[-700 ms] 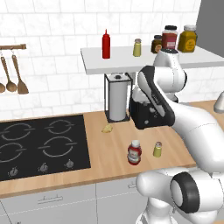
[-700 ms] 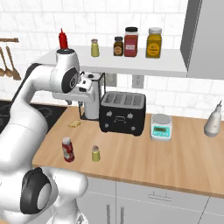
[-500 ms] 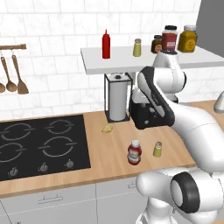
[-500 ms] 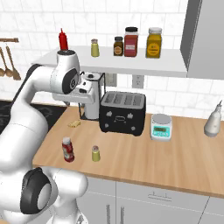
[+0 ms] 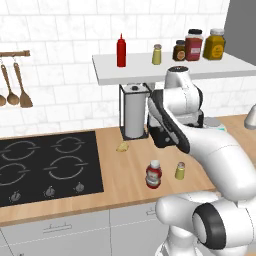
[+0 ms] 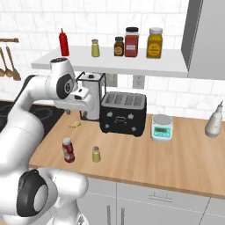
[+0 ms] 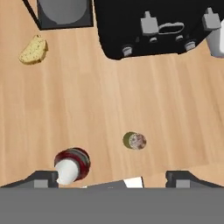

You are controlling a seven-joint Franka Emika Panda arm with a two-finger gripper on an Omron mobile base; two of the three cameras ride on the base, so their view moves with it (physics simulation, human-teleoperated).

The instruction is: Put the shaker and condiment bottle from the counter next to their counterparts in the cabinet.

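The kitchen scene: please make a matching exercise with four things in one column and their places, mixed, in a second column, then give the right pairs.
Things
1. condiment bottle
2. squeeze bottle
3. kitchen scale
4. slice of bread

Places
A. on the counter, right of the toaster
B. on the white shelf, at its left end
C. on the counter, near the front edge, left of the shaker
D. on the counter, in front of the paper towel holder

Pairs: 1-C, 2-B, 3-A, 4-D

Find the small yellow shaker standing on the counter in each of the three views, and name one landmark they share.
Left base view: shaker at lower centre-right, right of the red bottle.
Right base view: lower left, right of the bottle.
Hand view: seen from above, just right of centre.
Shared landmark: the black toaster.
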